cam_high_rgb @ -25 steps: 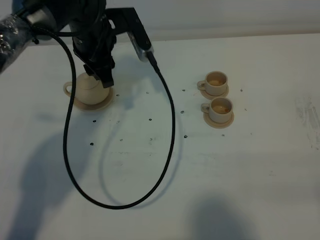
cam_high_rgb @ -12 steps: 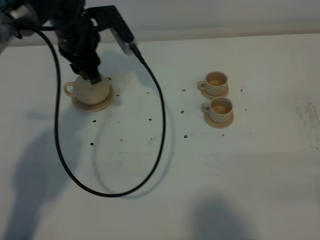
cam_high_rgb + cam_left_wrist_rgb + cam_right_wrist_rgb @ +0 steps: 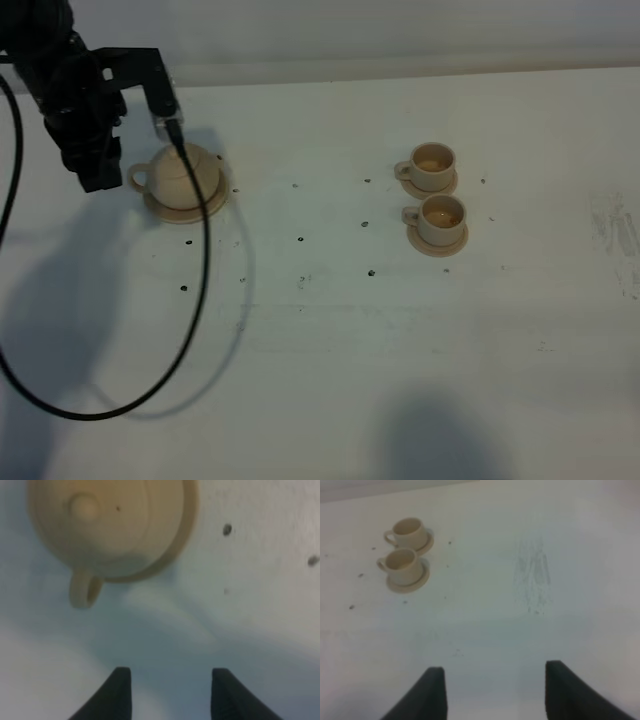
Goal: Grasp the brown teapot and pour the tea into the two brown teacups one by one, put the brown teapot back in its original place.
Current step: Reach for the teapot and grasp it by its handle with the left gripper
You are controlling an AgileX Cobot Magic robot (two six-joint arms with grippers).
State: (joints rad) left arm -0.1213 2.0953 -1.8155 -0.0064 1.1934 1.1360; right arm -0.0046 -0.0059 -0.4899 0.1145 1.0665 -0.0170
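high overview, wrist closeup, shared teapot point(image 3: 183, 177)

Table point(image 3: 320, 330) open between teapot point(image 3: 185, 176), teacups point(image 3: 441, 218); cable point(image 3: 207, 250) loops beside teapot.

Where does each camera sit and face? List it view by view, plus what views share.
Exterior high: mounted high, looking down on the table; shows teapot, two teacups, and the left arm with the left gripper beside the teapot.
Left wrist: on the left arm, looking down past the open left gripper at the teapot.
Right wrist: on the right arm, looking past the open right gripper toward the teacups.
Shared: teapot in exterior and left wrist; teacups in exterior and right wrist.
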